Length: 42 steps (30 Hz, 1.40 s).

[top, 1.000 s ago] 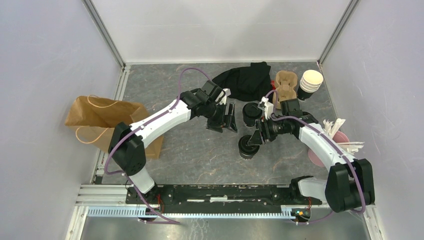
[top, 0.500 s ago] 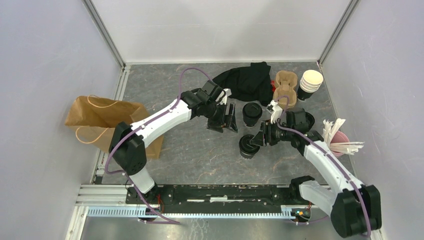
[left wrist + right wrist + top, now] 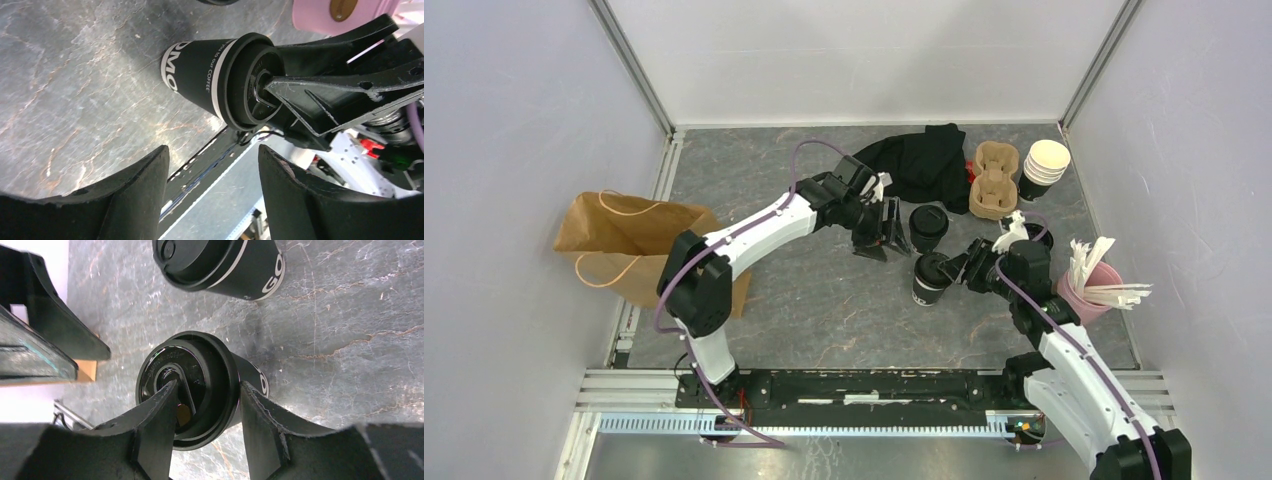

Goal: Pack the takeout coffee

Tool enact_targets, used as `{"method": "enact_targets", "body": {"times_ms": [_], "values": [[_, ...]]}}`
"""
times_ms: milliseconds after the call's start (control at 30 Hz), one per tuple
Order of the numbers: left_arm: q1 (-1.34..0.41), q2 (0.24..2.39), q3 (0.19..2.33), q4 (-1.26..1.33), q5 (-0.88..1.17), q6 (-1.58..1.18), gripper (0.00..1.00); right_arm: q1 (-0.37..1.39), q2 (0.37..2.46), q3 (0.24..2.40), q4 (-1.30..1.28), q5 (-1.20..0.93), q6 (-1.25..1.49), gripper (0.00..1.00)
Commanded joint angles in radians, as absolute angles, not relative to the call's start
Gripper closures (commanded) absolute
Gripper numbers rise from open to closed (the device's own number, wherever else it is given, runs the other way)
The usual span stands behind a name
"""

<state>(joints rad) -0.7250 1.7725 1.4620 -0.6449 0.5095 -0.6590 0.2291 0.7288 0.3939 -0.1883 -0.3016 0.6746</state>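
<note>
Right wrist: right jaws clamp lid of 1 capped cup [image 3: 210,370]; left jaws apart, empty.

Lab test cell: white panel walls [image 3: 864,60], aluminium frame rail [image 3: 824,424]

Two lidded coffees [image 3: 927,226] [image 3: 930,278], one bag [image 3: 629,235], one carrier [image 3: 992,182]
</note>
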Motion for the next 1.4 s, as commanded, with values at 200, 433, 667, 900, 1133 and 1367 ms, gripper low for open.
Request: {"method": "enact_targets", "body": {"times_ms": [200,433,667,900,1133,1367], "values": [[-0.716,1.813,1.290,-0.237,0.687,-1.047,0.34,0.241,0.712,0.360,-0.123,-0.152,0.812,0.48],[-0.731,1.819,1.256,-0.235,0.683,-1.085,0.34,0.245,0.666,0.344,-0.133,-0.184,0.805,0.48],[-0.742,1.800,1.159,-0.139,0.686,-1.214,0.34,0.252,0.644,0.324,-0.111,-0.196,0.828,0.48],[-0.765,1.818,1.158,-0.071,0.679,-1.270,0.38,0.261,0.649,0.326,-0.108,-0.195,0.819,0.48],[-0.773,1.776,1.143,-0.099,0.641,-1.269,0.38,0.268,0.646,0.334,-0.118,-0.192,0.810,0.48],[-0.781,1.749,1.123,-0.084,0.625,-1.292,0.38,0.270,0.628,0.323,-0.126,-0.191,0.807,0.48]]}}
